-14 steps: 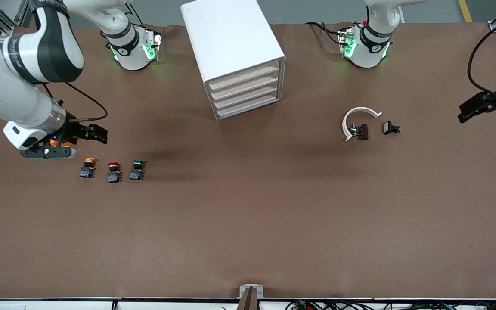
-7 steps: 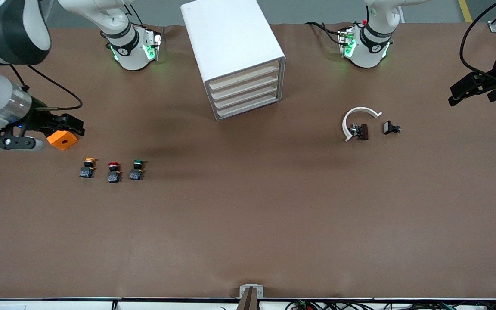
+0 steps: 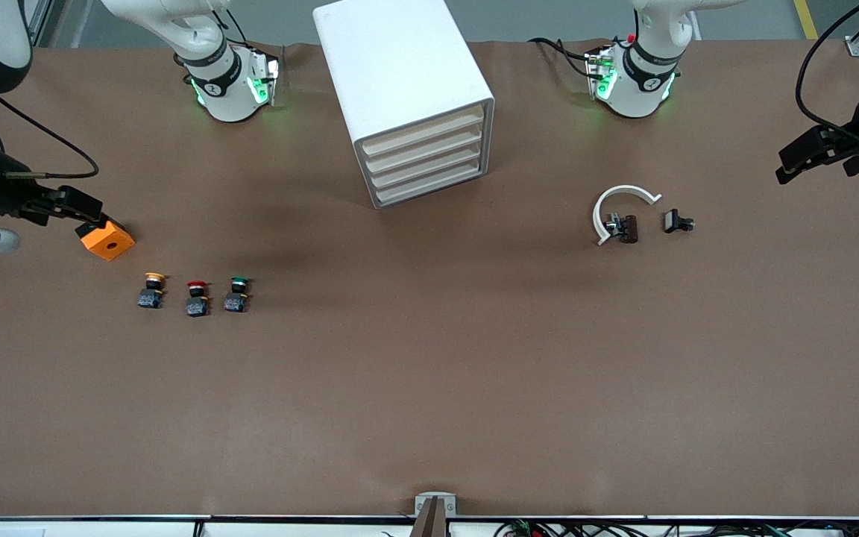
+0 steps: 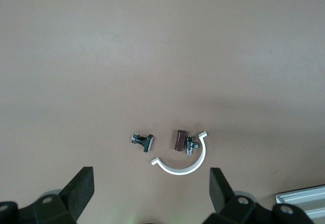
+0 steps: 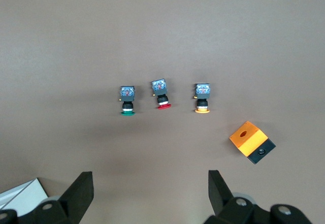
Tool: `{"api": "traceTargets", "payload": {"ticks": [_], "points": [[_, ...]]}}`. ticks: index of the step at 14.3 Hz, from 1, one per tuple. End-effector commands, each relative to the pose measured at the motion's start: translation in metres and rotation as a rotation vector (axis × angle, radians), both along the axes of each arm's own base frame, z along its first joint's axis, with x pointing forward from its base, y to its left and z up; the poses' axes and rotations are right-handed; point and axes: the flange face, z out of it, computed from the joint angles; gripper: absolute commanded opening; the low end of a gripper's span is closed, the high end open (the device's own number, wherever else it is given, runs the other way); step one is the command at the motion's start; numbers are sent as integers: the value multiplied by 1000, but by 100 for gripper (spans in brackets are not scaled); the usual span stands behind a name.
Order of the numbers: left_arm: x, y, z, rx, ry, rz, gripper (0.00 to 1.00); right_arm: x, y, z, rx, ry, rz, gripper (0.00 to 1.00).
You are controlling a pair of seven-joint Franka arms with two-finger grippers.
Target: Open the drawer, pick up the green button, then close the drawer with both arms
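The white cabinet [image 3: 400, 67] stands at the robots' side of the table, all four drawers shut. The drawer [image 3: 429, 185] is the bottommost. The green-capped button [image 3: 238, 294] stands on the table toward the right arm's end, beside a red-capped button [image 3: 197, 297] and a yellow-capped one [image 3: 151, 291]. It also shows in the right wrist view [image 5: 127, 101]. My right gripper [image 3: 79, 209] is open and empty in the air at the right arm's end of the table, beside an orange block [image 3: 107, 240]. My left gripper [image 3: 791, 165] is open and empty at the left arm's end.
A white C-shaped clip [image 3: 620, 205], a brown part [image 3: 627, 228] and a small black part [image 3: 675, 221] lie toward the left arm's end. They also show in the left wrist view, the clip [image 4: 185, 160] nearest the fingers. The arm bases stand on either side of the cabinet.
My right gripper has drawn away toward the right arm's end of the table, uncovering the orange block. My left gripper shifted a little, then stayed. The buttons and drawers have not moved.
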Motion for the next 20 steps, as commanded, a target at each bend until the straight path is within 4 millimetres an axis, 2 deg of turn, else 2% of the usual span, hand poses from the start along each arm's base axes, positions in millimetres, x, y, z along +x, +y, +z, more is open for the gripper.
{"api": "traceTargets", "payload": {"ticks": [1,4,9,11,16,20], "points": [[-3,3,-1,-14,10,12,100,-3,-10,34,-13,-5,-1,100],[0,-4,-1,1,4,-1,100,-12,-11,53,-11,19,-2,100],[-1,-8,-1,2,5,-21,100,-20,-18,63,-7,44,-14,100],[0,-9,5,2,-7,-14,100,-33,-15,79,-1,13,20,100],[4,-3,6,2,-7,-3,100,-52,-18,83,3,-67,42,100],[4,1,6,3,-6,2,100,-51,-17,91,0,-78,41,100]]}}
